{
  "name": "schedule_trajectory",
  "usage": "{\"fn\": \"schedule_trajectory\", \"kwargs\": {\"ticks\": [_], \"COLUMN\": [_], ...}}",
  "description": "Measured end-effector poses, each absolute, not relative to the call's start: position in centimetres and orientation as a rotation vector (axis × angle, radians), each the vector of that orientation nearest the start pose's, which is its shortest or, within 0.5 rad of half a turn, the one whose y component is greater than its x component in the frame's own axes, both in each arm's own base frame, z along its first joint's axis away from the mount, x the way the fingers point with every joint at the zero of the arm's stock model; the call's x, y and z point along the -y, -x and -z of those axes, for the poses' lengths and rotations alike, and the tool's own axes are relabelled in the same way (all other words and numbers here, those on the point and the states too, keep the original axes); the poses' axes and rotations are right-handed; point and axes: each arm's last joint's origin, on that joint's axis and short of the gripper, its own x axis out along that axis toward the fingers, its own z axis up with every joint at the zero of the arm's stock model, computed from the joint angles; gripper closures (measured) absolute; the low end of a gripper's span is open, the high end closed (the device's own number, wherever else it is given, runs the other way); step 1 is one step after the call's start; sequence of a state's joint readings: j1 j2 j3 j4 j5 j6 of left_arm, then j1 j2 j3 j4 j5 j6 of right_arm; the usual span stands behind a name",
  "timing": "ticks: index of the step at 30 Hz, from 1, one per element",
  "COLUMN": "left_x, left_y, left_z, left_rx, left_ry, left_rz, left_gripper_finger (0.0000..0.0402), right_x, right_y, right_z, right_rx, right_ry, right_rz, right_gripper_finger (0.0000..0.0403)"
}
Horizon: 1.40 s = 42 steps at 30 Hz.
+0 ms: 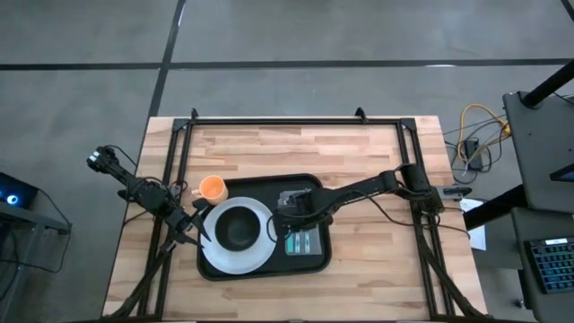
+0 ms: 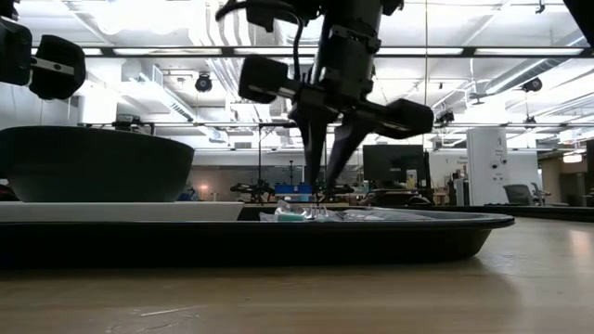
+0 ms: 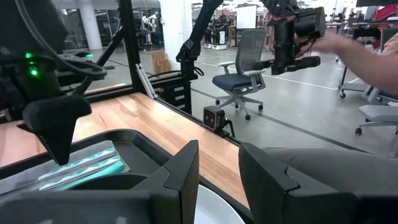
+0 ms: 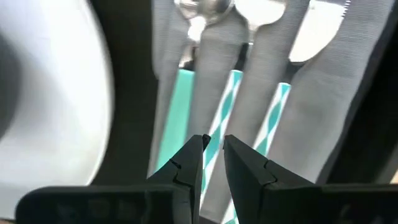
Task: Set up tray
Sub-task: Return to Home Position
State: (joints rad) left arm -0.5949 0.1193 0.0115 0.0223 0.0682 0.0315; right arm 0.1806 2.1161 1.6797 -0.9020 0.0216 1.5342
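Three pieces of cutlery lie side by side on the grey napkin (image 4: pixel 311 112): the green spoon (image 4: pixel 179 109), the patterned fork (image 4: pixel 231 93) and the patterned knife (image 4: pixel 314 31). The napkin sits at the right end of the tray (image 1: pixel 260 186), which lies near the middle of the wooden surface (image 1: pixel 359 152). With the white plate (image 1: pixel 215 258), the dark bowl (image 1: pixel 238 231) on it and the orange cup (image 1: pixel 213 188) at the far left corner, the tray looks fully laid. What is left is most likely just getting both arms clear.

The right hand (image 1: pixel 291 213) hangs low over the cutlery handles. Its fingers are drawn nearly together, with only a thin gap, and they grip nothing. The safest retreat is probably straight up first. Only once the fingertips are well above the handles should the arm swing back toward its base on the right. A sideways pull at this height could drag the napkin or knock the fork out of line.

The left hand (image 1: pixel 193 226) sits just beside the plate's left edge, near the cup, with its fingers parted and empty. It should back away from the tray along its own arm line rather than sweep across, since the cup and plate rim are close. Slow, separate moves would keep the setting as it lies.
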Motion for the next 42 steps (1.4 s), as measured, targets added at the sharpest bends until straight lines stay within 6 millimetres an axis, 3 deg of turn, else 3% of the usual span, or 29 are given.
{"fn": "schedule_trajectory", "kwargs": {"ticks": [8,13,22,28,32,37,42], "left_x": [6.0,6.0,6.0,6.0,6.0,6.0,6.0], "left_y": [-8.5,-8.5,-8.5,-8.5,-8.5,-8.5,-8.5], "left_z": [-16.0,-16.0,-16.0,-16.0,-16.0,-16.0,-16.0], "left_rx": [-0.074,-0.074,-0.074,-0.073,-0.074,-0.073,-0.077], "left_ry": [-0.053,-0.053,-0.053,-0.053,-0.053,-0.053,-0.054], "left_rz": [0.664,0.664,0.664,0.664,0.664,0.664,0.664], "left_gripper_finger": [0.0306,0.0306,0.0306,0.0306,0.0306,0.0306,0.0306], "right_x": [-7.7,-7.7,-9.7,-13.9,-15.4,-13.1,-8.2], "right_y": [-42.8,-43.2,-43.9,-44.1,-44.5,-44.4,-41.7], "right_z": [-20.2,-20.6,-21.3,-22.1,-22.9,-23.8,-23.5], "right_rx": [-1.084,-1.072,-0.782,-0.714,-0.605,-0.548,-0.534], "right_ry": [-1.164,-1.033,-0.564,-0.162,-0.043,-0.029,-0.153], "right_rz": [0.833,0.730,0.721,0.454,0.298,0.064,0.188], "right_gripper_finger": [0.0337,0.0331,0.0321,0.0327,0.0334,0.0340,0.0336]}}
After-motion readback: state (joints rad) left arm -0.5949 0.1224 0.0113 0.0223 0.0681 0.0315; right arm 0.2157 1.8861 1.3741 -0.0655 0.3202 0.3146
